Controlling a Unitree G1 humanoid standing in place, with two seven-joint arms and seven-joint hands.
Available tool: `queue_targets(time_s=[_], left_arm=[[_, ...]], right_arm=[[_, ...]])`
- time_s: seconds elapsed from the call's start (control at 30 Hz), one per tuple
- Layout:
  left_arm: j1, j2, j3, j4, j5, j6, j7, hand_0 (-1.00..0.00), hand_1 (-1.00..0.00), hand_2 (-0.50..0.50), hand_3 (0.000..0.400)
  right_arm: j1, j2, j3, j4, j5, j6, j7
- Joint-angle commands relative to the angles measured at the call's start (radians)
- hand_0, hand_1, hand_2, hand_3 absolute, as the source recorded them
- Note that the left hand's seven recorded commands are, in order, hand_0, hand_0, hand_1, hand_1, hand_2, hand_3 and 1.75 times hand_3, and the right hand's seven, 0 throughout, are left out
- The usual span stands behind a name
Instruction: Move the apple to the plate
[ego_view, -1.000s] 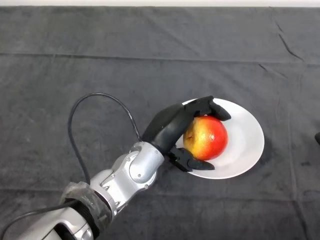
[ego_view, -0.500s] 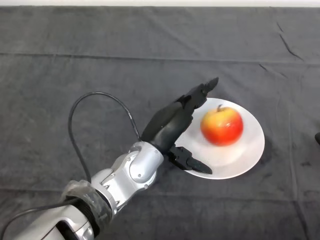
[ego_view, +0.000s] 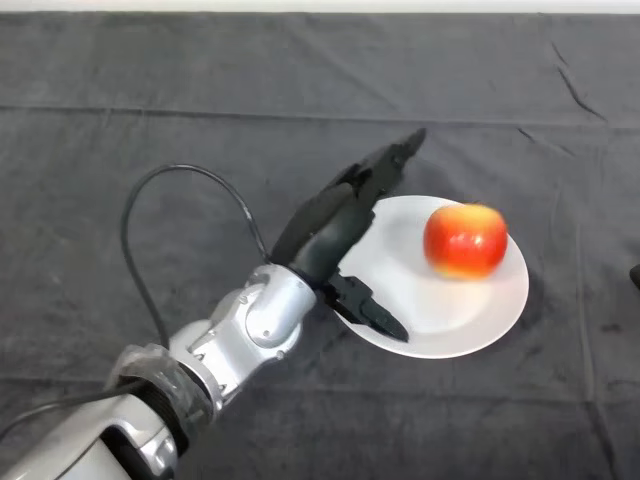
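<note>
The apple (ego_view: 465, 240) is being carried by the white plate (ego_view: 420, 325), on the plate's far right part, close to the rim. Nothing is touching it. The plate itself is being borne by the surface (ego_view: 150, 100), which is covered with a dark cloth.

The robot hand (ego_view: 335, 230) is being held open at the plate's left edge, gripping nothing: the fingers (ego_view: 395, 160) are being stretched straight toward the upper right, beyond the plate's far-left rim, while the thumb (ego_view: 375, 315) is being pointed toward the lower right over the plate's near-left rim. The apple is lying to the right of the robot hand, clear of it, with a stretch of bare plate showing between them.

The apple is nearly round, so no long axis is being offered; it appears to be tipped on its side, and the stem is not being made out clearly.

The task is being judged as good as done, since the apple is resting on the plate. The coming move is being judged to be a drawing back of the arm toward the left, away from the apple, with care that the thumb is not caught on the plate's rim.
</note>
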Motion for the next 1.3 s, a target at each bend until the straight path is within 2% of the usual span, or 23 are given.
queue_targets(time_s=[0.03,0.6,0.97,1.3], left_arm=[[-0.014,0.059,0.046,-0.022,-0.015,-0.021,0.022,0.0,0.0,0.0,0.0],[0.161,0.256,0.313,-0.185,-0.079,-0.056,0.08,0.0,0.0,0.0,0.0],[0.26,0.327,0.487,-0.188,-0.118,-0.086,0.128,0.0,0.0,0.0,0.0],[0.35,0.357,0.623,-0.22,-0.155,-0.081,0.167,0.0,0.0,0.0,0.0]], right_arm=[[0.011,-0.035,-0.0229,0.001,-0.0098,0.003,0.0099],[0.012,-0.033,-0.023,-0.002,-0.0105,0.002,0.0087],[0.013,-0.032,-0.0231,-0.004,-0.0106,0.001,0.0074],[0.013,-0.032,-0.0234,-0.005,-0.0105,0.001,0.0065]])
